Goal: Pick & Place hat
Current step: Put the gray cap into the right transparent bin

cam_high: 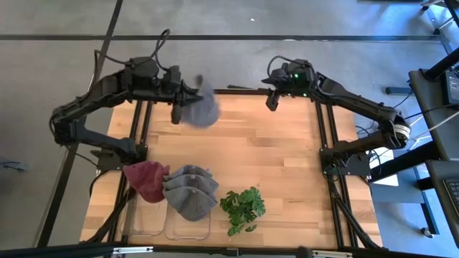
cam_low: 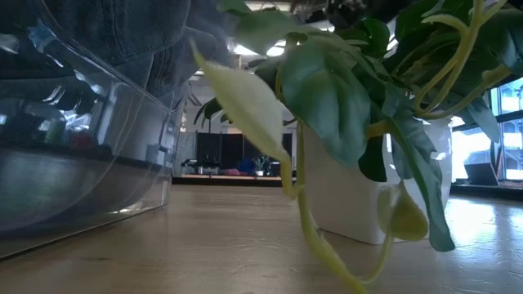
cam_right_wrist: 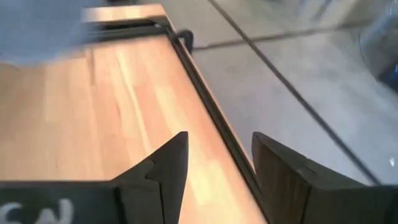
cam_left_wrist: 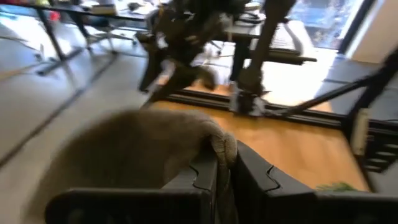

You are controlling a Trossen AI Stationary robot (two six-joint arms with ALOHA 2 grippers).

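Hat (cam_high: 203, 109), grey, pinched in left gripper (cam_left_wrist: 227, 167) fingers above table's far edge; right gripper (cam_right_wrist: 214, 163) fingers apart, empty.

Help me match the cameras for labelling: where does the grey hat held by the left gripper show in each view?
High: grey hat at the table's far edge, left of centre.
Low: not in it.
Left wrist: centre-left, pinched between the fingers.
Right wrist: blurred grey at the top left, probably it.
Shared landmark: the wooden table.
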